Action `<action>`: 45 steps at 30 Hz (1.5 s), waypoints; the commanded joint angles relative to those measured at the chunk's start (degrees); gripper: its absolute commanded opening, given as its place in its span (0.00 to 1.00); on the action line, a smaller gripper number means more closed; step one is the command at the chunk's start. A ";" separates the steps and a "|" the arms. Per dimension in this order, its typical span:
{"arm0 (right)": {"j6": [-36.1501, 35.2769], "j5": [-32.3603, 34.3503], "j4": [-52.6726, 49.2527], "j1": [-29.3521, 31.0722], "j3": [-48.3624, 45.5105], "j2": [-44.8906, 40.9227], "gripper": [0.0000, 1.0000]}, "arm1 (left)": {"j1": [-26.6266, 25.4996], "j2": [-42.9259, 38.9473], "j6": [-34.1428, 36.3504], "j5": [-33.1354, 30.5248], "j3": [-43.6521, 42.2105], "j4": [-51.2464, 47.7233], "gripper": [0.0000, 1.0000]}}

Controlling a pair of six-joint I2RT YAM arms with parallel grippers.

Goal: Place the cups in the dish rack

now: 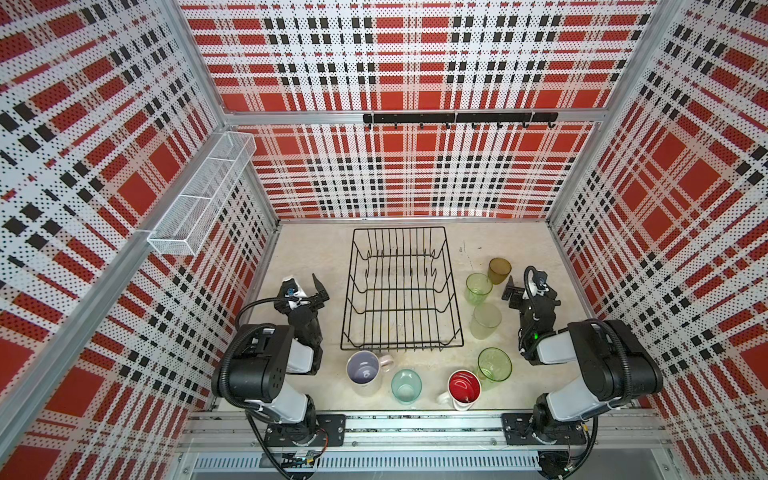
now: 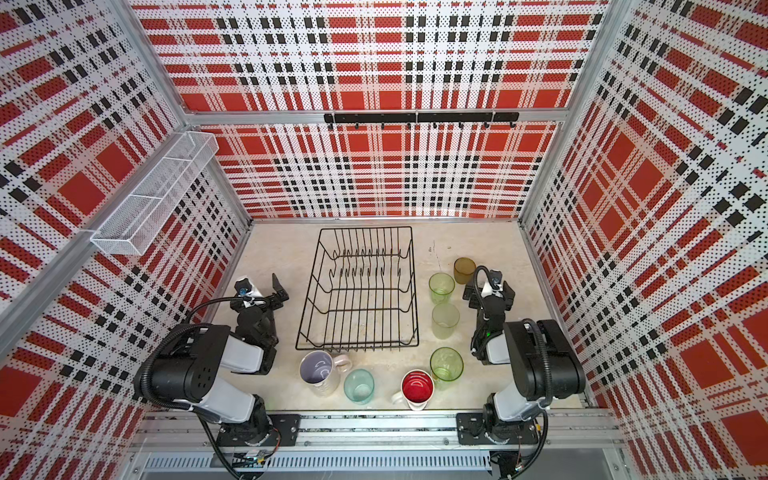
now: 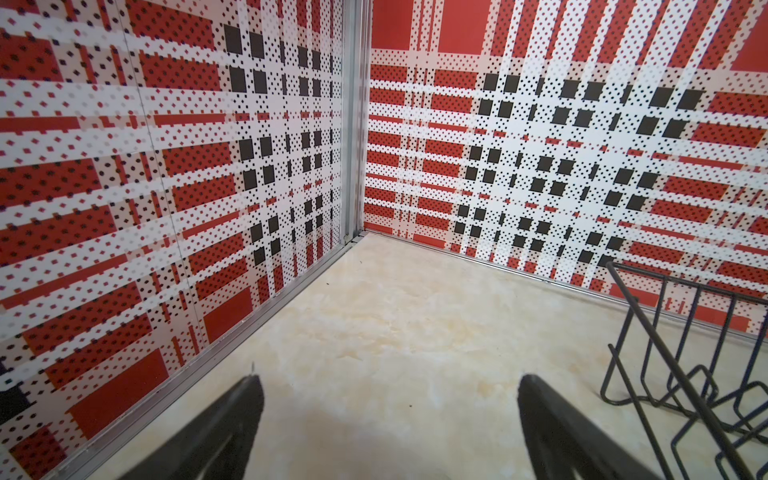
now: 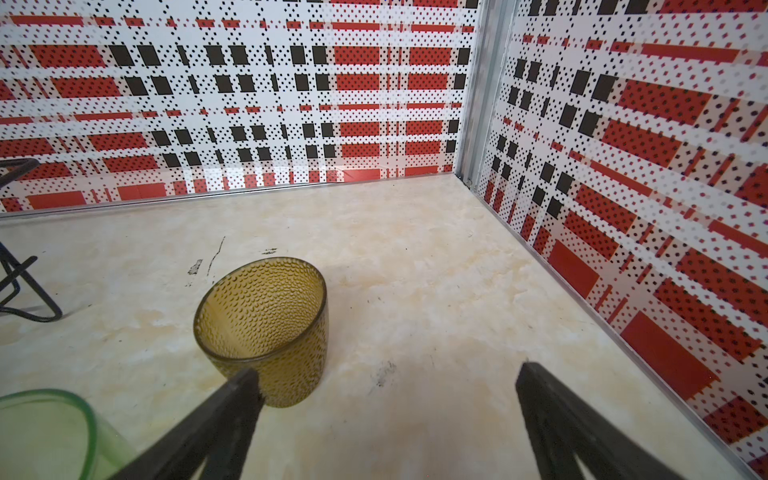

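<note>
Both claws apart, empty: left claw [image 3: 388, 378] beside rack [image 1: 401, 347], right claw [image 4: 386, 374] just beside amber cup [image 4: 266, 328]. Cups [image 1: 485, 320] all on desk [image 1: 307, 257], rack empty. Risk: right finger clips amber rim or neighbouring green cup [image 1: 478, 287], tipping glass.

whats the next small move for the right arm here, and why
Probably shift the right gripper sideways toward the amber cup until the cup sits between its open jaws. In the right wrist view that cup stands upright just to one side of the gap, not in it. The gripper holds nothing, and the dish rack is empty.
</note>
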 commanded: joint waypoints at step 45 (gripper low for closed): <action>14.90 -21.51 -85.44 -0.78 41.17 -15.13 0.90 | 10.94 -33.81 -45.66 40.96 23.56 -67.05 0.98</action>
